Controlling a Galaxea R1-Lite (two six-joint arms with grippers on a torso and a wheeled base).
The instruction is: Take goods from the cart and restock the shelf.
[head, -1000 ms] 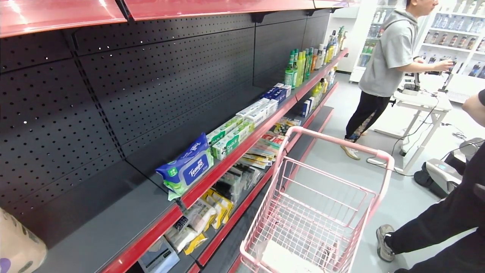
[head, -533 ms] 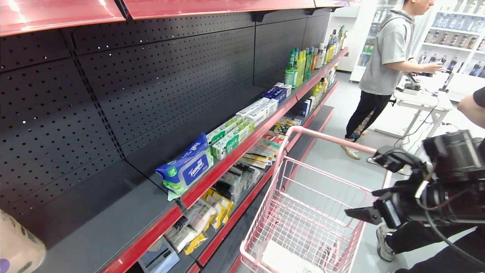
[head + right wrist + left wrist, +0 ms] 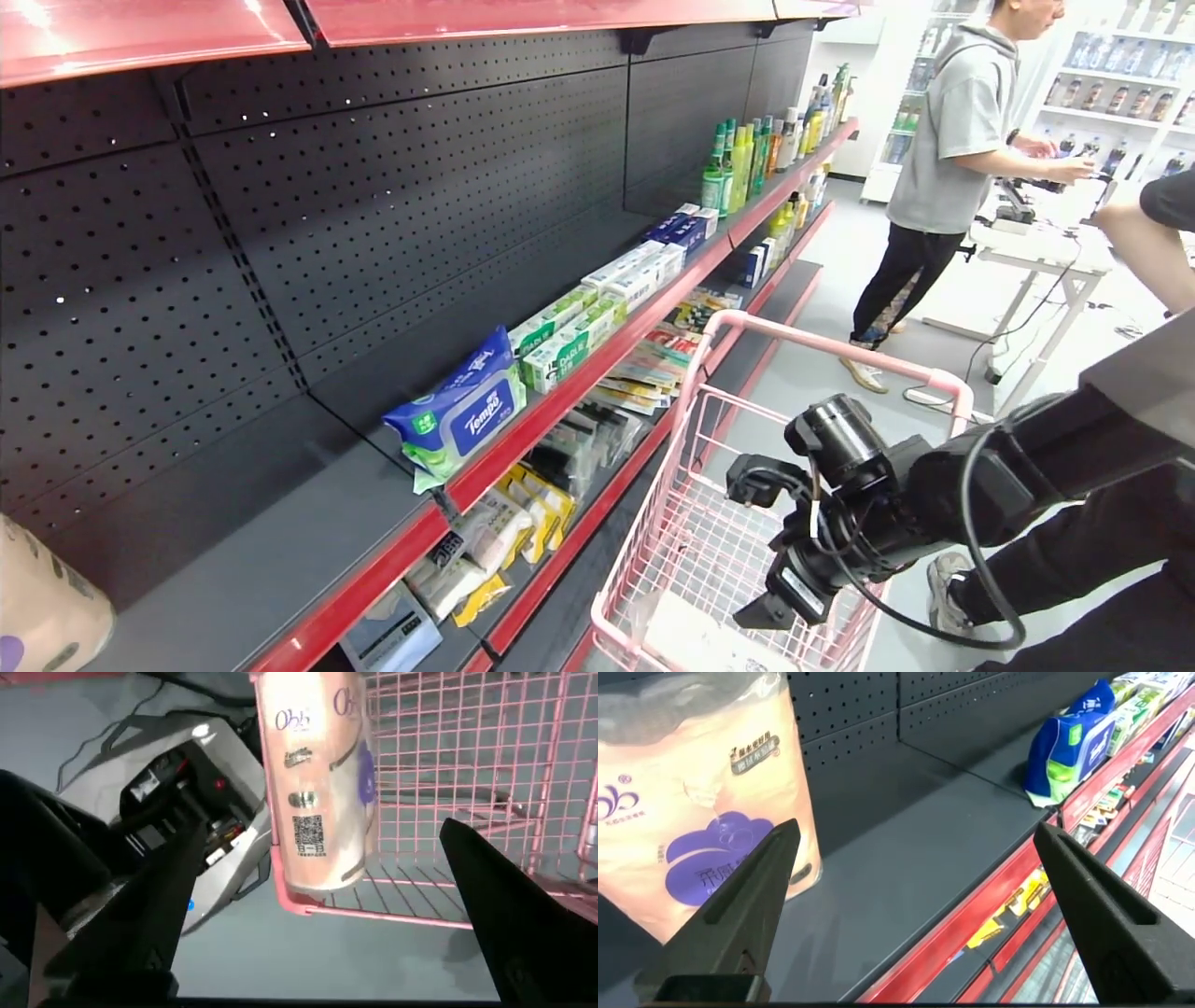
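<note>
While the left gripper [image 3: 915,831] hangs with its jaws spread and empty over the dark grey metal shelf with the red front edge [image 3: 261,560], the right gripper [image 3: 767,611] has swung into the head view within the last second. It was absent at first, then appeared high beside the handle of the pink wire shopping cart [image 3: 822,345]. It now points steeply down inside the basket rim. Its jaws are likewise parted and hold nothing. Ahead of its fingertips, and framed between them in the right wrist view, lies a pale plastic-wrapped cylindrical pack of paper rolls [image 3: 318,775] on the cart floor, against the basket's end wall. The pack is not yet touched, and it shows just below the gripper as a white shape [image 3: 700,644] in the head view. A matching pack with a purple label [image 3: 691,793] stands upright on the shelf just beside the left gripper's fingers, which suggests one item is already placed. The shelf stock farther along, including a blue soft pack of wipes [image 3: 462,415], has not moved. The change is read as the start of the next fetch. What remains is a further descent, closure around the cart pack, then a lift clear of the wire walls, which stand close on either side of the open jaws.
</note>
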